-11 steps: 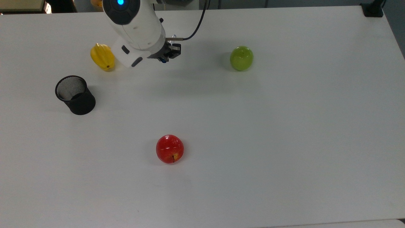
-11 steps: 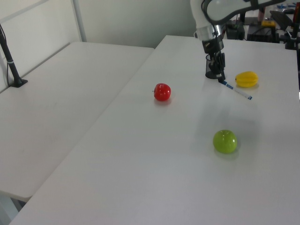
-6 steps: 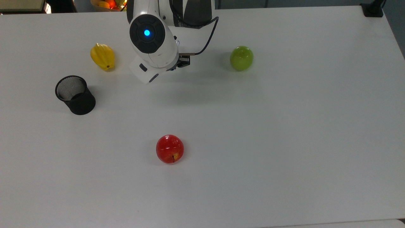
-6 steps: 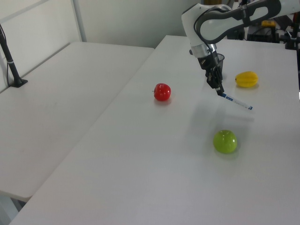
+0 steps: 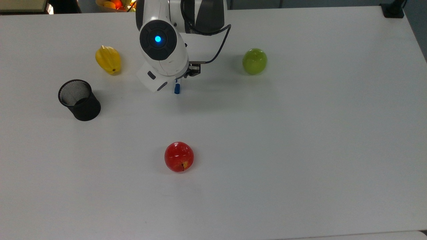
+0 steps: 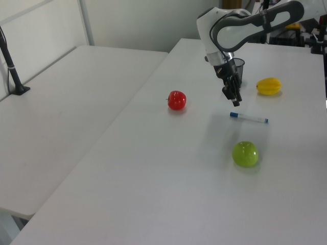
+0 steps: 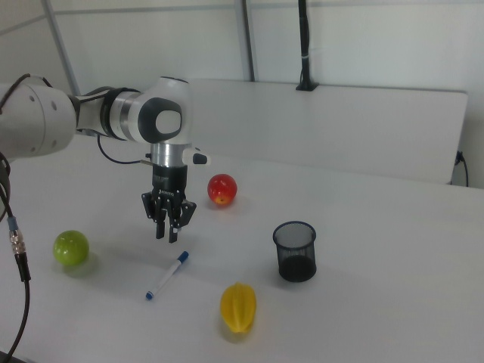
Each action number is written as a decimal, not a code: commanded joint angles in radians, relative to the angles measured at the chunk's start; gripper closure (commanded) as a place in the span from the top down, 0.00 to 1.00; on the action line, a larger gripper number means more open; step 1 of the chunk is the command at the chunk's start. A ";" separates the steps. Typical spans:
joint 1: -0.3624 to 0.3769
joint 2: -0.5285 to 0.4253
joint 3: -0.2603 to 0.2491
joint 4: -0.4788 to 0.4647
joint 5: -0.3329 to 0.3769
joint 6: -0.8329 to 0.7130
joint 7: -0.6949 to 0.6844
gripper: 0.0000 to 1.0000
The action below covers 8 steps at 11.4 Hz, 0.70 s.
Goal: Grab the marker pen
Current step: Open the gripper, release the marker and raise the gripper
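The marker pen (image 6: 249, 118), half a second ago lifted at one end beside the fingertips, now lies flat on the white table (image 5: 300, 150), free of the gripper (image 7: 168, 230). The arm reaches down with its wrist tilted, the gripper hanging just above the pen's blue-capped end; the jaws stand slightly parted and empty. The right view shows the whole pen (image 7: 166, 276) between the green apple (image 7: 70, 247) and the yellow starfruit (image 7: 238, 307); in the top view the arm hides all but the blue cap (image 5: 176, 88).
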<state>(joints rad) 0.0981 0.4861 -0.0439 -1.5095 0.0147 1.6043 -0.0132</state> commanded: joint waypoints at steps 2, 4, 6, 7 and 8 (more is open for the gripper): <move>0.014 -0.015 -0.014 0.000 -0.019 0.014 0.021 0.72; 0.011 -0.038 -0.022 0.002 -0.018 0.011 0.021 0.74; -0.001 -0.079 -0.024 0.002 -0.018 0.006 0.022 0.74; -0.020 -0.102 -0.024 0.002 -0.016 0.003 0.022 0.74; -0.035 -0.128 -0.024 -0.001 -0.016 0.002 0.021 0.74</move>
<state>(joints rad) 0.0873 0.4402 -0.0629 -1.4781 0.0092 1.6043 -0.0098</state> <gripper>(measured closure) 0.256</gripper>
